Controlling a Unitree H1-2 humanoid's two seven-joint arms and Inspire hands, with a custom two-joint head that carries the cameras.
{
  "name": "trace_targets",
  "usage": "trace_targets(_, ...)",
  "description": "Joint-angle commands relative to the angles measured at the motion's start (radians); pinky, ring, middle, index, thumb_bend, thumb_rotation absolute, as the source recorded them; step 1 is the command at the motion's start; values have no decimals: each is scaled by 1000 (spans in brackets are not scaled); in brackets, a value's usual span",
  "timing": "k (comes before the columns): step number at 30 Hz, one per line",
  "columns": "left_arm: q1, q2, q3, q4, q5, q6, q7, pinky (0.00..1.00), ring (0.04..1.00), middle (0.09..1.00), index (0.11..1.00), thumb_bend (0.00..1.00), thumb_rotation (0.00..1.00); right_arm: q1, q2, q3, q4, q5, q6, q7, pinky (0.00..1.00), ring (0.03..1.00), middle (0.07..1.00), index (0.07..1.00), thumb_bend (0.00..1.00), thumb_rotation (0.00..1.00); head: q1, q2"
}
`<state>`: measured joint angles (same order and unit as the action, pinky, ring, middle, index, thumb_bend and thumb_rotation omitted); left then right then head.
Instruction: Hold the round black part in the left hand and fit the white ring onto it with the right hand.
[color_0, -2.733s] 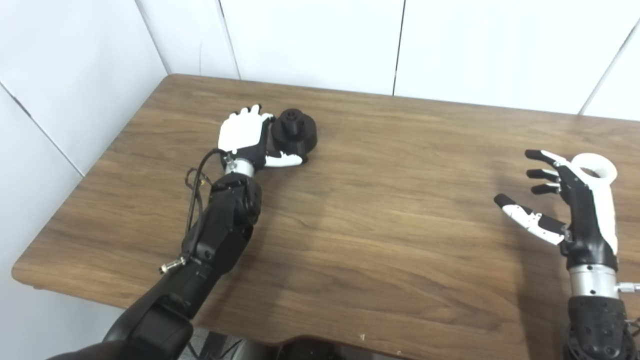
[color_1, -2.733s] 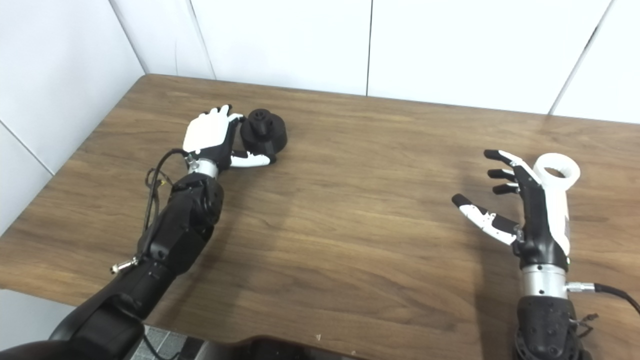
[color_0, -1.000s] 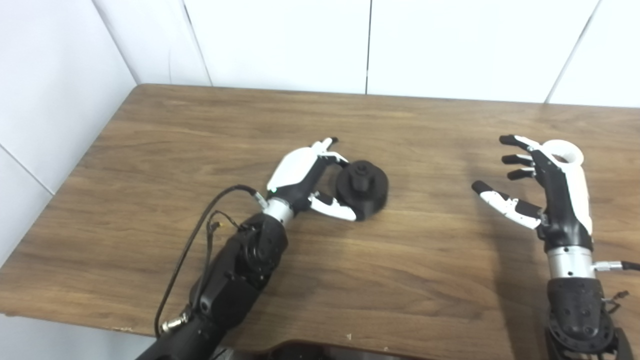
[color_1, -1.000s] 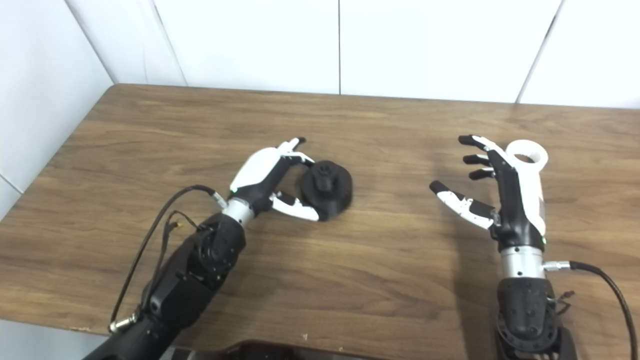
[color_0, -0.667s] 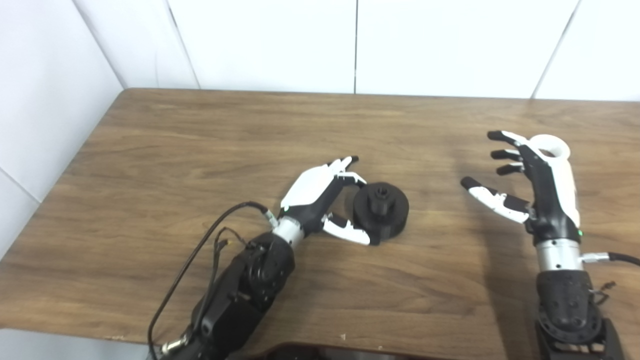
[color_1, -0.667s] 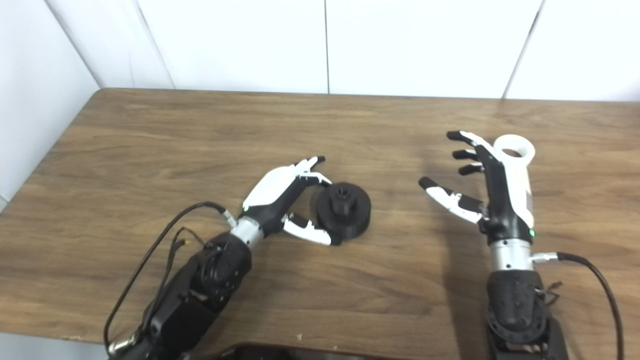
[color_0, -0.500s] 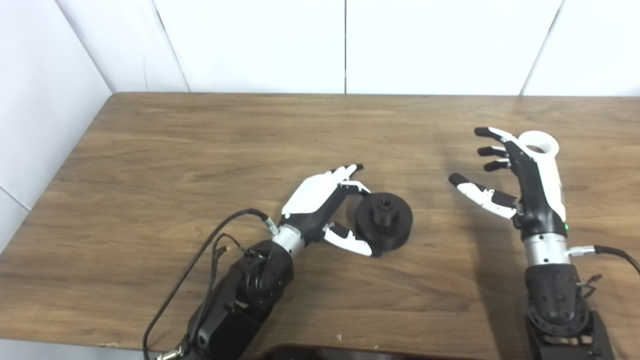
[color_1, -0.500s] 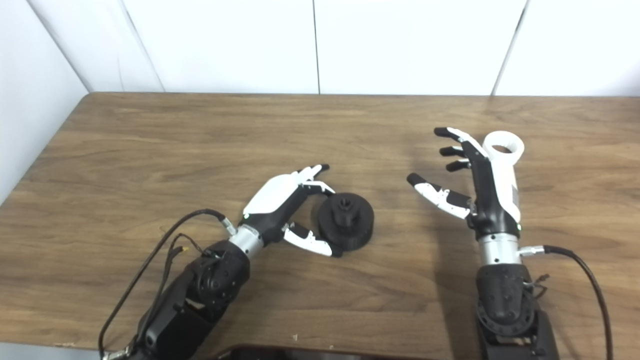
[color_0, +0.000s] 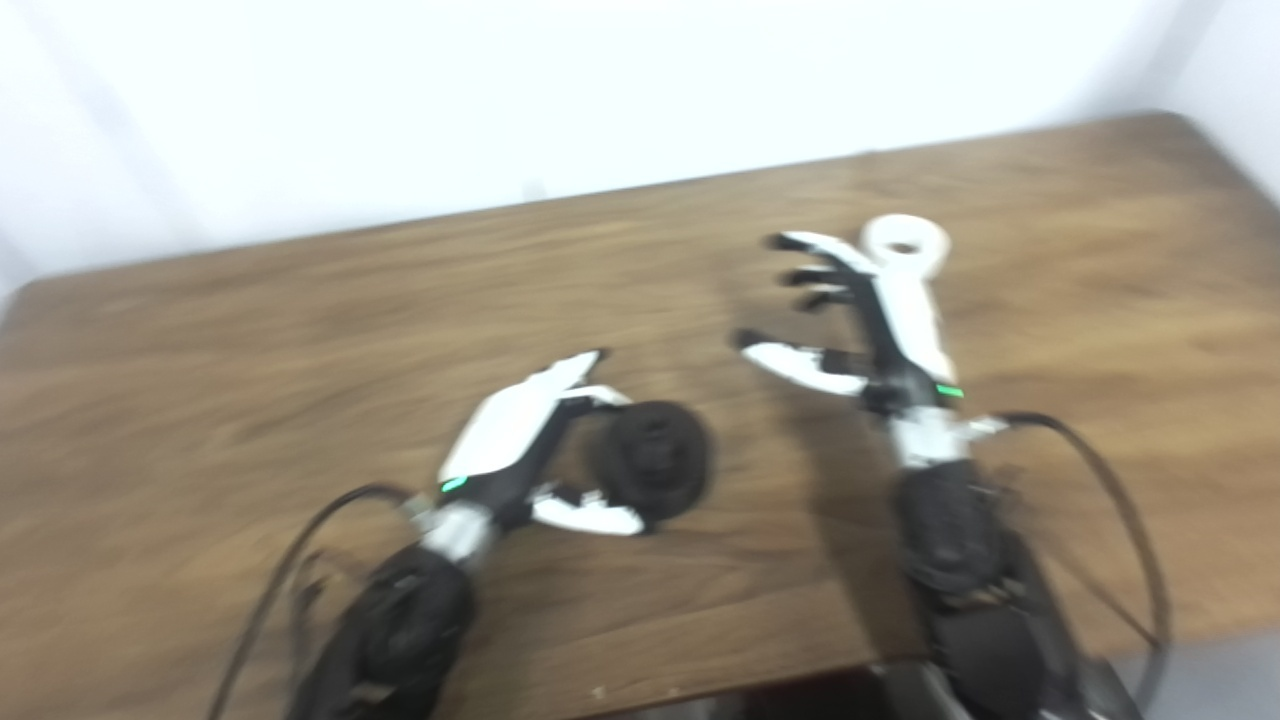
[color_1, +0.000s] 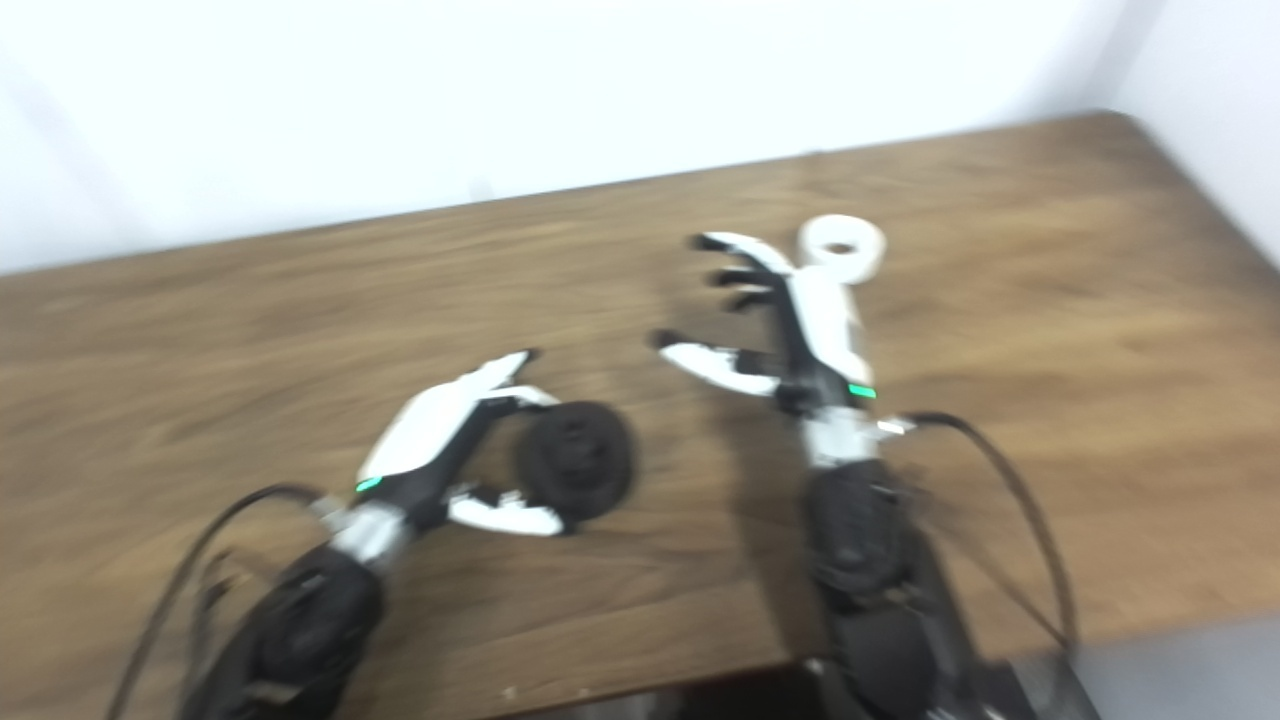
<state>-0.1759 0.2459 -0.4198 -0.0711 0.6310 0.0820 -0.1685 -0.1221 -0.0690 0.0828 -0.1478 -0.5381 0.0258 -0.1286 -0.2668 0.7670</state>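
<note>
- Both views have swung since half a second ago, so the whole scene sits further left in the picture and is smeared with blur; the far right corner of the wooden table now shows, and that is the camera turning, not the things sliding. Against the tabletop, the round black part and the white ring lie much where they did, and the right hand keeps its spread pose.
- Nearest, two dark forearms come up from the bottom edge, each trailing a black cable over the wood.
- Left of centre, the left hand lies low on the table, white back upward. Its fingers curve over the far side of the round black part and its thumb reaches under the near side, so the hand cups the part loosely; through the blur I cannot tell whether it truly grips it.
- That black part rests on the table, just right of the left palm.
- Further back and to the right, the right hand stands raised, fingers and thumb spread wide apart, holding nothing.
- At the top of its white back, the white ring shows above the table, hole upward.
- Farthest, a white wall closes off the table's far edge.
</note>
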Motion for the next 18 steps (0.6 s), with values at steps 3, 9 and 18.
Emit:
trace_targets(3,-14,25,23,-5,-4,-30,-7,1000,1000,1000,628,944,344,-31,15,0,-20,-8,-21,-31,586,716,840,774,640,296,-6,0)
trace_targets(9,-22,17,31,5,-10,-33,-11,1000,1000,1000,627,939,347,-37,6,-3,-24,-16,-11,-29,606,723,843,781,630,303,-21,-4)
trace_targets(18,-23,13,38,8,-11,-40,-16,1000,1000,1000,625,942,343,-121,-104,-45,-41,-138,45,-13,686,792,831,785,643,355,-34,-10)
